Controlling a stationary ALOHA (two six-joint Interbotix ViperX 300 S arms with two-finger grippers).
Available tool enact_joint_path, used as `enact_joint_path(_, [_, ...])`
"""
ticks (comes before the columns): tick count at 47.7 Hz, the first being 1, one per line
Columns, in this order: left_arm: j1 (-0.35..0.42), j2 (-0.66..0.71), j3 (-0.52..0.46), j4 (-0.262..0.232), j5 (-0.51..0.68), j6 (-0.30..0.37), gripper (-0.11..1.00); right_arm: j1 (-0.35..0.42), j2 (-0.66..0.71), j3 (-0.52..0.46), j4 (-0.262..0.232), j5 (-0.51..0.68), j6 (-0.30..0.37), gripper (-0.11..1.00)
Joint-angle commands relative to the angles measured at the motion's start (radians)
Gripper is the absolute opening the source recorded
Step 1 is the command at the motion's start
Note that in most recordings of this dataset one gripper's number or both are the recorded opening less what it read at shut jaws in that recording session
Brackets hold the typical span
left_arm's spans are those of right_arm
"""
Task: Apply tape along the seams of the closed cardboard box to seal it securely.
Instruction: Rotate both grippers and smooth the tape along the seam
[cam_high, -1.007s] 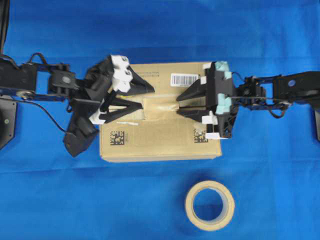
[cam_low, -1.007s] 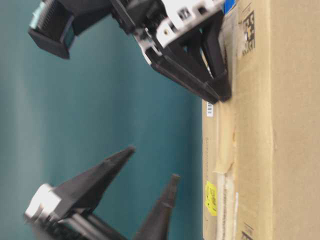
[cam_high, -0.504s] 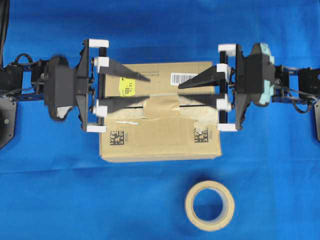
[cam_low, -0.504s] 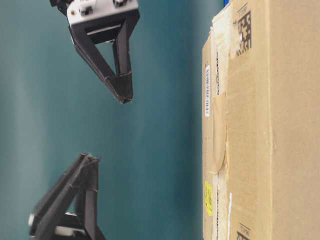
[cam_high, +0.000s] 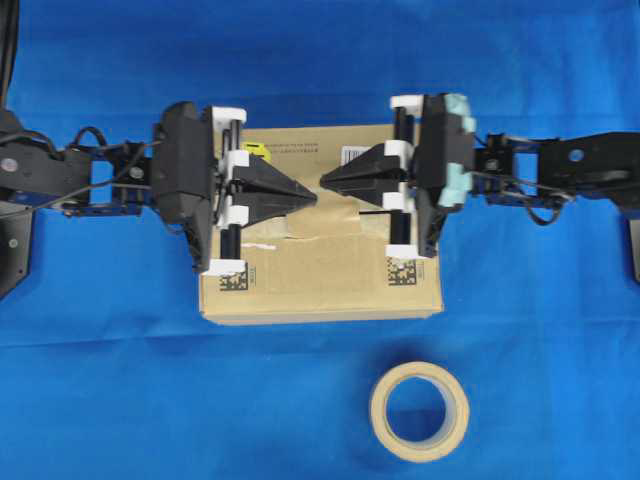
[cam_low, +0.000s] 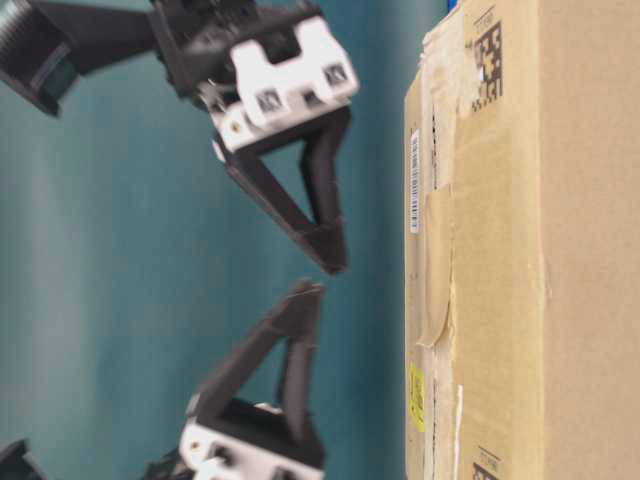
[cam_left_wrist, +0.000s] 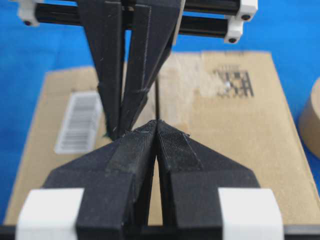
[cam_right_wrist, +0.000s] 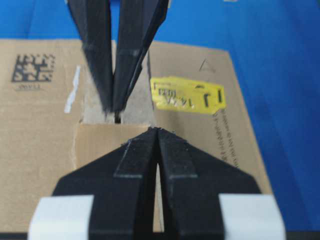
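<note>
On a blue tabletop (cam_high: 100, 380), the cardboard box (cam_high: 320, 290) carries tape (cam_high: 335, 222) across its seams (cam_right_wrist: 116, 118), while left gripper (cam_high: 310, 197) and right gripper (cam_high: 326, 181), both closed empty, hover tip-to-tip above, near a tape roll (cam_high: 419, 411).

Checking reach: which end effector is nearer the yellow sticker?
Left. The left end effector hovers just beside the yellow sticker, by the box's left end; the right end effector sits past mid-box, farther away.
</note>
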Motion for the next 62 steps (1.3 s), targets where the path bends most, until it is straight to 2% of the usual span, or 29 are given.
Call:
enact_joint_path(1, [0.000,0.029,-0.021,-0.002,-0.014,-0.023,0.00,0.009,0.015,-0.034,0.000,0.002,0.005,0.01])
enact_joint_path(12, [0.012,0.112,-0.011,-0.002,-0.008,-0.075,0.00,0.021,0.086,-0.049,0.012,0.006,0.008,0.01])
enact_joint_path(20, [0.014,0.133,-0.005,-0.002,0.006,-0.087,0.00,0.031,0.106,-0.048,0.018,0.031,0.008,0.01])
enact_joint_path(27, [0.017,0.133,0.014,-0.003,0.037,-0.092,0.00,0.034,0.104,-0.021,0.044,0.075,0.008,0.01])
enact_joint_path(46, [0.054,0.069,0.132,-0.005,0.060,-0.117,0.00,0.034,0.021,0.106,0.067,0.103,0.009,0.01])
enact_joint_path(62, [0.046,0.021,0.092,-0.002,0.058,-0.109,0.00,0.034,-0.080,0.123,0.064,0.101,0.003,0.01])
